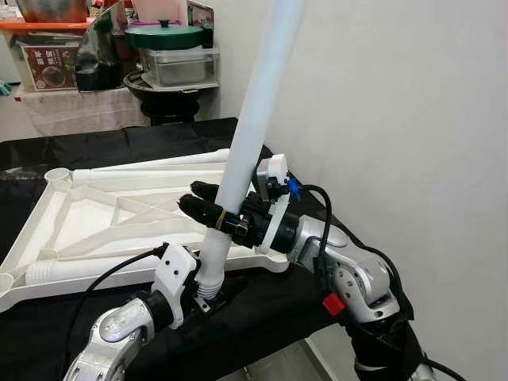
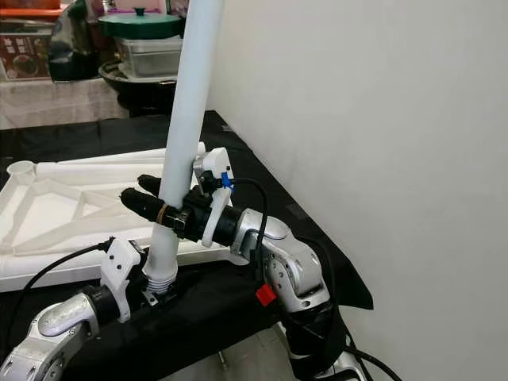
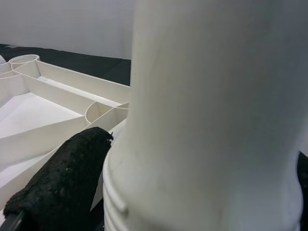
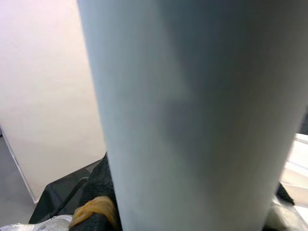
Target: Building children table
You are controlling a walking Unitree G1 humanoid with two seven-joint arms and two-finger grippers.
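White table leg [image 1: 252,111] tilted near-upright beside upturned ribbed white tabletop [image 1: 119,210].

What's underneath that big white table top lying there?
The white table top lies upside down, ribs showing, on a black cloth. A loose white leg lies on its near edge. Whatever is beneath the cloth is covered.

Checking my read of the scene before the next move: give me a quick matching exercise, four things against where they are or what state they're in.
Things:
1. white table leg
2. upturned white tabletop
3. right gripper
4. left gripper

States:
A. lying flat on the black cloth, ribs facing up
B. at the leg's threaded bottom end
C. held tilted, its top leaning toward the wall
D. clamped round the leg above the threads

Pairs: 1-C, 2-A, 3-D, 4-B
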